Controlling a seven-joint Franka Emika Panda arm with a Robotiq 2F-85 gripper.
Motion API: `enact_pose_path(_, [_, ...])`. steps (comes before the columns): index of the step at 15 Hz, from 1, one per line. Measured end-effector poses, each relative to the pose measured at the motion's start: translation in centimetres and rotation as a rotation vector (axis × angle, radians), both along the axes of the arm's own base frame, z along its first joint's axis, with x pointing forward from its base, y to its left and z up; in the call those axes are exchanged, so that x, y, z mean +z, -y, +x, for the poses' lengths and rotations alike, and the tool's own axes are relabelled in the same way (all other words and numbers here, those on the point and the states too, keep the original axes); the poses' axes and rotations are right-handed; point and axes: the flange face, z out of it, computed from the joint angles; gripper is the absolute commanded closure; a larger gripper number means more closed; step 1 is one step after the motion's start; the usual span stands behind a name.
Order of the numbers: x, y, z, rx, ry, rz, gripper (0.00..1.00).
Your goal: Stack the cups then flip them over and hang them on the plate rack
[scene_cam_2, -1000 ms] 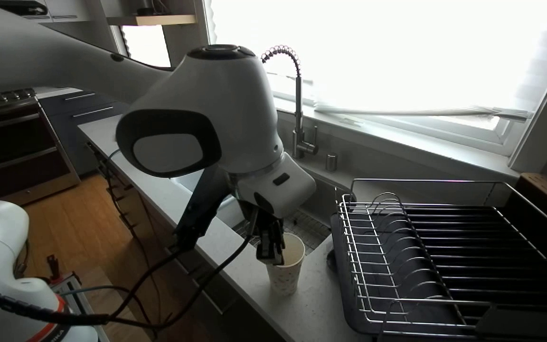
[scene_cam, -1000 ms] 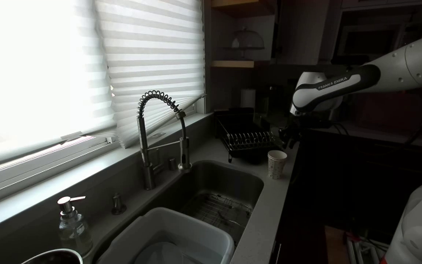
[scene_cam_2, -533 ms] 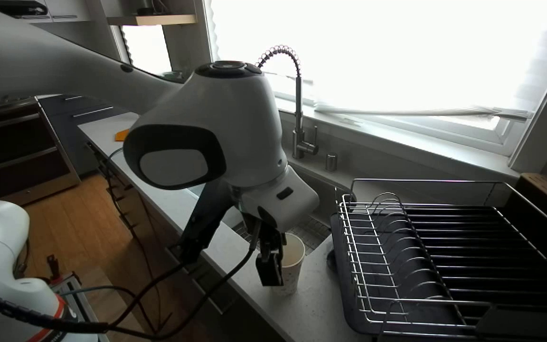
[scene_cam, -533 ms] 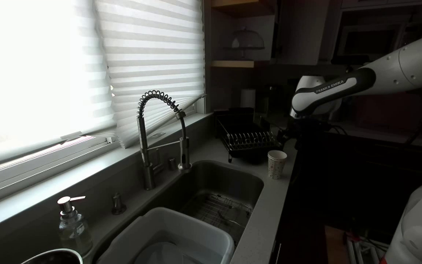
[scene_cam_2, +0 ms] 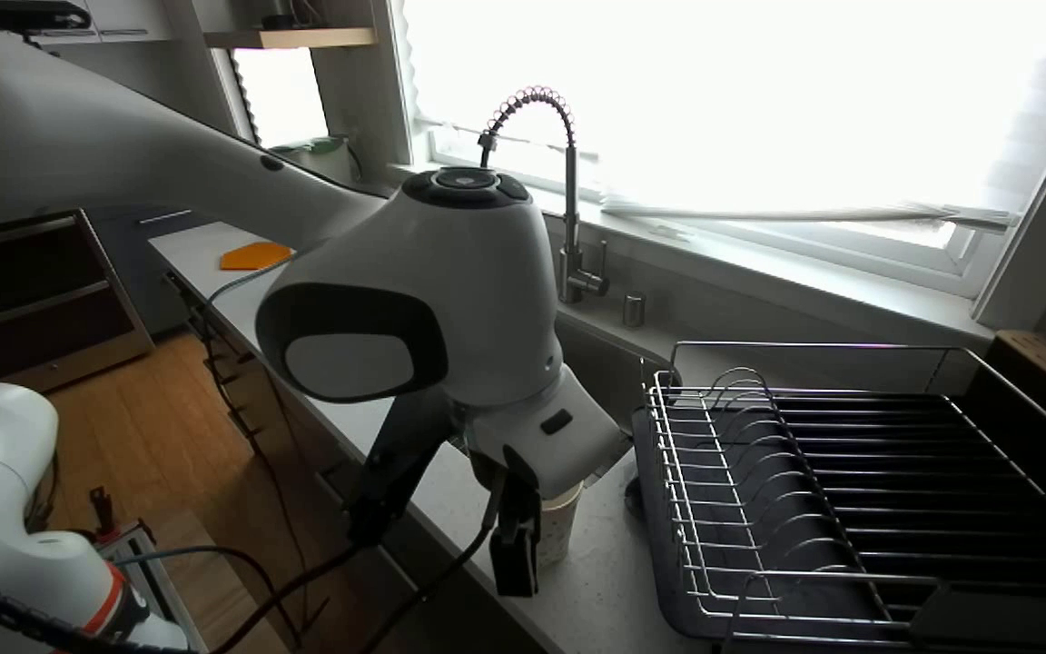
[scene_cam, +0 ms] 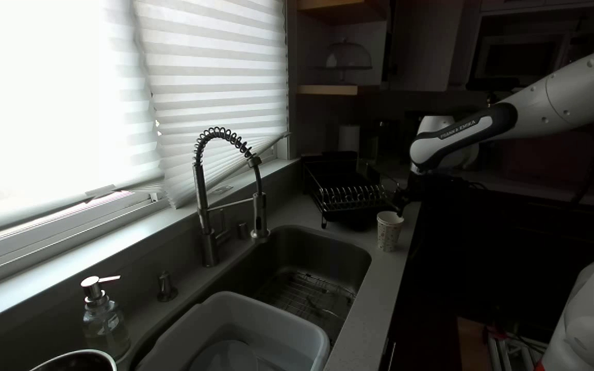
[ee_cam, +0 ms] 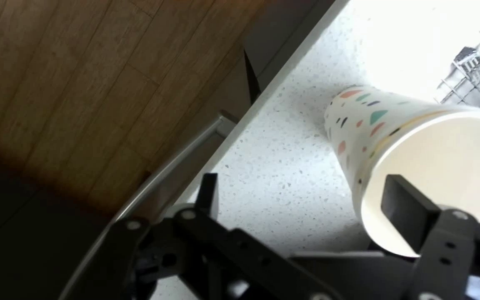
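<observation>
A round white paper cup with little coloured spots [scene_cam: 390,231] stands upright on the pale speckled counter [ee_cam: 273,166], beside the black wire dish rack with a row of loops [scene_cam_2: 836,490]. There is a gap between the cup and the rack. The black two-finger robot gripper [ee_cam: 302,187] is near the rack too, right at the cup. Its fingers [ee_cam: 408,208] are spread wide apart. In the wrist view, one finger shows in front of the cup's round mouth, and the other one is off to the side, by the counter's edge. I cannot tell if the finger at the mouth dips into the cup or only hangs over it.

The white robot arm with black parts [scene_cam_2: 487,300] bends down close to the rack. The grey metal sink [scene_cam: 323,247] is close by the rack. A big pale plastic tub [scene_cam: 276,319] sits in the sink, at the end away from the rack. The tall silver faucet with a curly spring [scene_cam: 201,198] stands between the rack and a clear bottle with a silver pump [scene_cam: 105,324]. A brown wooden block [scene_cam_2: 1045,359] is near the rack, and a flat orange thing [scene_cam_2: 255,256] lies on the counter, far from the rack.
</observation>
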Motion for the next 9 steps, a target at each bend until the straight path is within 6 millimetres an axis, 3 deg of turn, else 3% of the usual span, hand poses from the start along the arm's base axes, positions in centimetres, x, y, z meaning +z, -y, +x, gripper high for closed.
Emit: enact_pose_path(9, [-1.9, 0.7, -0.2, -0.003, -0.03, 0.024, 0.95])
